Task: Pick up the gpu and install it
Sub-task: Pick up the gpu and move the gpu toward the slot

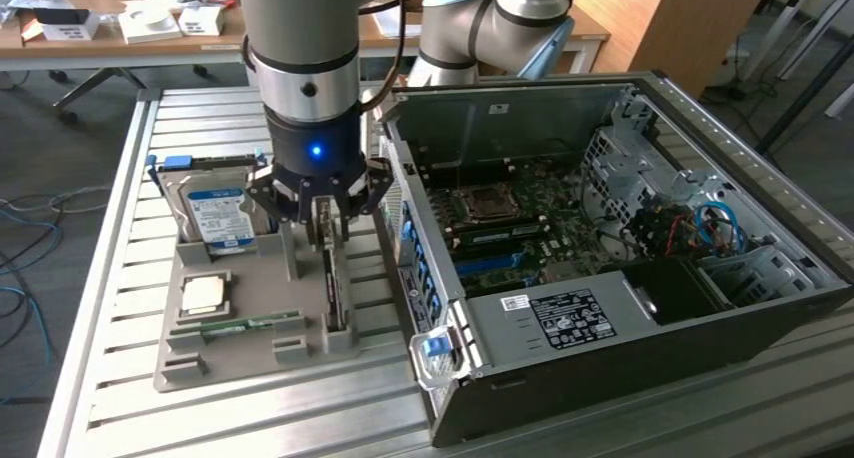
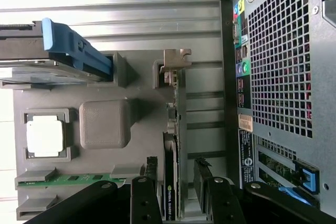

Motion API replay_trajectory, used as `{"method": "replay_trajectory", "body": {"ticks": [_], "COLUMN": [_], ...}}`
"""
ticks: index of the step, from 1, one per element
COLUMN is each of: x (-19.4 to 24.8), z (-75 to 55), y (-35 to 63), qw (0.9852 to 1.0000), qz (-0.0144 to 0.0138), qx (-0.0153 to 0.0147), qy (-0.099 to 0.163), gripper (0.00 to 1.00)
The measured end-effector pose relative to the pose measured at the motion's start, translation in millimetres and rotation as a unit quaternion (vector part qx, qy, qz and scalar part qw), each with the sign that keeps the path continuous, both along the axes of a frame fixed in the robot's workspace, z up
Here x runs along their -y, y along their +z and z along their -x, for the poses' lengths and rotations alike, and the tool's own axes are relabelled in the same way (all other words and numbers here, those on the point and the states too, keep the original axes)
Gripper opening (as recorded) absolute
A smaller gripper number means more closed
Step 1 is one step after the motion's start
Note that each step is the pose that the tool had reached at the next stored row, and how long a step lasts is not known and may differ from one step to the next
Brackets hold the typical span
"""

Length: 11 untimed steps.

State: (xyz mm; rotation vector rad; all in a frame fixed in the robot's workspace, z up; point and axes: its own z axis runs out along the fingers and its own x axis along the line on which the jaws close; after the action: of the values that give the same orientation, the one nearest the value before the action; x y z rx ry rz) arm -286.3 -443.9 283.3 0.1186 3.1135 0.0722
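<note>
In the exterior view, you see the hand [image 1: 324, 228] hanging low over the grey holder tray [image 1: 187, 363] that lies on the slatted metal table [image 1: 120, 418]. The gpu [image 1: 334, 293] stands on its long edge in a slot on the side of the tray nearest the open computer case [image 1: 627, 278], and the hand sits right above one end of it. On the same tray, toward the exterior view's left, you find the hard drive [image 1: 220, 218] with its blue label, a square processor chip [image 1: 204, 293] and the green memory stick [image 1: 247, 325]. In the wrist view, the hand [image 2: 177, 174] is open: its two dark fingers [image 2: 152, 174] stand one on each side of the gpu [image 2: 172, 150], with a gap between each finger and the card, so nothing is gripped. The card's silver bracket [image 2: 176, 59] is at the end away from the hand. The hard drive [image 2: 63, 45], the processor chip [image 2: 46, 137] and the memory stick [image 2: 68, 180] rest in their own pockets, and the perforated back of the computer case [image 2: 283, 77] stands just beside the tray [image 2: 105, 124].
</note>
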Motion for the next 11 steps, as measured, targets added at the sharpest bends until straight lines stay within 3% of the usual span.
{"method": "replay_trajectory", "body": {"ticks": [11], "x": [9.6], "z": [0.1], "y": [-0.2], "qw": [1.0], "qz": [0.0], "qx": [0.0], "qy": [0.0], "gripper": [0.42]}}
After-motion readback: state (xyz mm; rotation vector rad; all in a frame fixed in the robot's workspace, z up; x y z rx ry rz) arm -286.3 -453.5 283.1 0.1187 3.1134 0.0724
